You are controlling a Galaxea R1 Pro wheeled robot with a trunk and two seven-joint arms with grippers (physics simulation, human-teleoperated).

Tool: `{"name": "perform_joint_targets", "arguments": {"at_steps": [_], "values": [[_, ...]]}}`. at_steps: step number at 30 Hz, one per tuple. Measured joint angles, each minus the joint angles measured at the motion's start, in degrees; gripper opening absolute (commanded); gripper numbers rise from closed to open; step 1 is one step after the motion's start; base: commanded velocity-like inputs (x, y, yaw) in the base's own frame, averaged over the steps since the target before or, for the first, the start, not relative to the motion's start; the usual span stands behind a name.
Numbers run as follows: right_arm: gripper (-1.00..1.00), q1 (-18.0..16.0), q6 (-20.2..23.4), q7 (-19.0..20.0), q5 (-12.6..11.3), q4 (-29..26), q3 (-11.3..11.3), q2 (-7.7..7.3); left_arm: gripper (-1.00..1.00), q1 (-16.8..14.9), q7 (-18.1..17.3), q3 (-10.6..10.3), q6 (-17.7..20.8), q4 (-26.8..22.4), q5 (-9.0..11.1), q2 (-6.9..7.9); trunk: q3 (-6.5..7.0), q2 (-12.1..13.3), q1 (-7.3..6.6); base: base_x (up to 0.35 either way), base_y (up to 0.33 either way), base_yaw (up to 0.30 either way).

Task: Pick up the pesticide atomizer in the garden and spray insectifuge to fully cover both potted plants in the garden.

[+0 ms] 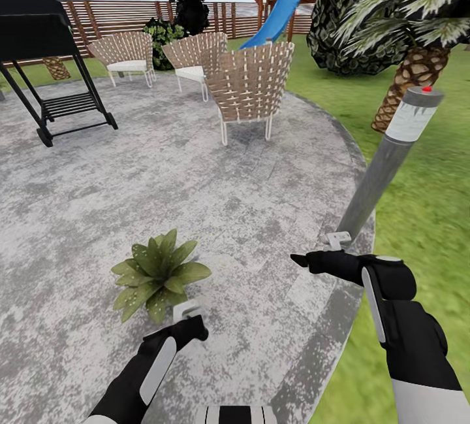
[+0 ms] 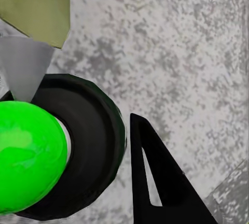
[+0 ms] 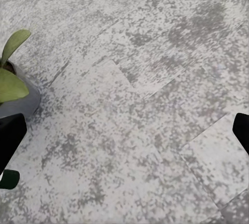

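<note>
Item: potted plant (image 1: 158,274) on the stone patio (image 1: 215,202), both arms low nearby.
Left gripper (image 1: 189,326) sits just beside the leaves, likely placed for spraying; I cannot tell how its jaws stand. Right gripper (image 1: 312,259) is apart from the plant, jaws spread, empty. A grey pot (image 3: 21,102) holds the rosette; pale specks dot the lower leaves.

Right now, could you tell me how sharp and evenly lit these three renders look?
Head view: flat, even light, no cast shadow under the green-leaved rosette plant; the lawn edge is smeared. Left wrist view: a glossy green ball looms large and soft. Right wrist view: the mottled grey stone patio looks grainy.
</note>
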Motion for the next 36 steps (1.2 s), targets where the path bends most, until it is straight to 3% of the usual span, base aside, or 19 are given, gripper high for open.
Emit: {"name": "perform_joint_targets", "arguments": {"at_steps": [3,10,24,33,36], "values": [[1.00,0.00,0.00,0.00,0.00,0.00,0.00,0.00,-1.00,0.00,0.00,0.00,-0.66,0.00,0.00,0.00,0.00,0.00,0.00,0.000,0.000,0.000],[1.00,-0.64,1.61,-0.35,-0.06,0.33,-0.61,-0.74,-1.00,0.14,3.20,2.89,2.72,-2.87,-2.40,-0.84,0.00,0.00,0.00,0.000,0.000,0.000],[1.00,-0.61,1.46,-0.30,-0.06,0.32,-0.54,-0.76,-1.00,0.16,3.28,2.90,2.63,-3.17,-2.35,-1.07,0.00,0.00,0.00,0.000,0.000,0.000],[1.00,-0.61,1.45,-0.30,-0.06,0.26,-0.53,-0.76,-1.00,0.25,3.72,0.15,2.37,-4.12,-2.37,-0.91,0.00,0.00,0.00,0.000,0.000,0.000],[1.00,-0.56,1.04,-0.30,-0.06,0.25,-0.53,-0.75,-1.00,0.74,3.57,-1.02,-0.56,-5.06,-2.34,-0.94,0.00,0.00,0.01,-0.075,-0.013,0.000]]}}
